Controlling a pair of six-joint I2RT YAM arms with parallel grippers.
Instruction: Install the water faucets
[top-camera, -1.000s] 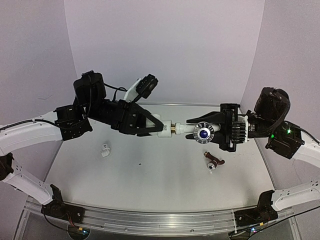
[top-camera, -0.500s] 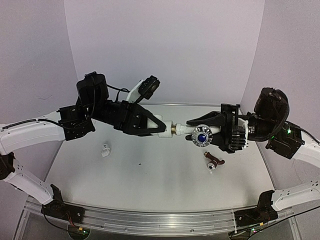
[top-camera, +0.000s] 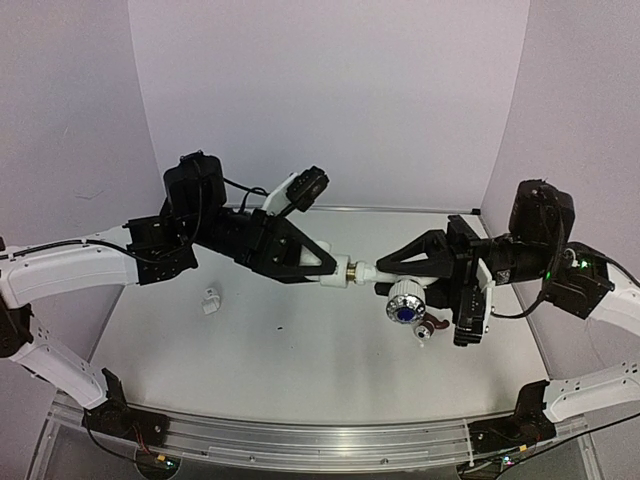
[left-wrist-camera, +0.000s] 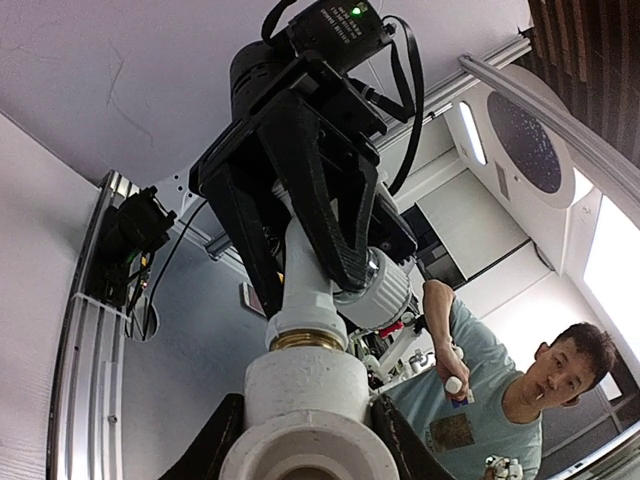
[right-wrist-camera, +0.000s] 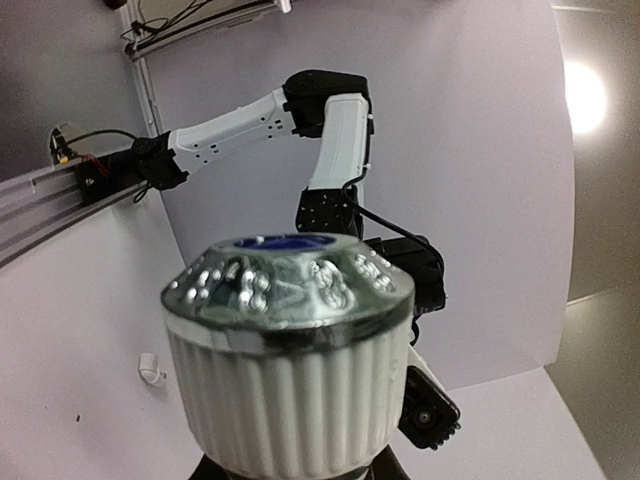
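2 robot arms meet in mid-air above a pale grey table (top-camera: 300, 370), joined end to end by the parts they carry. The left gripper (top-camera: 326, 265) has its black fingers clamped on a round white plastic pipe fitting (left-wrist-camera: 310, 405), smooth and thick-walled. The right gripper (top-camera: 392, 277) is closed on the faucet (top-camera: 370, 270), which hangs clear of the table between the 2 arms, its slim white stem meeting the fitting at a brass-coloured threaded ring (left-wrist-camera: 305, 340). The faucet's knob (right-wrist-camera: 290, 300) fills the right wrist view: white ribbed sides, a silvery studded cap, a blue centre. How deep the thread sits in the fitting cannot be made out, and the spout is hidden behind the right gripper's fingers. 2 loose items lie on the table: a small white plastic piece (top-camera: 210, 300) near the left arm, and a dark reddish part with a silvery end (top-camera: 428, 326) below the knob, too small to identify. The knob covers the right gripper's lower finger from above.
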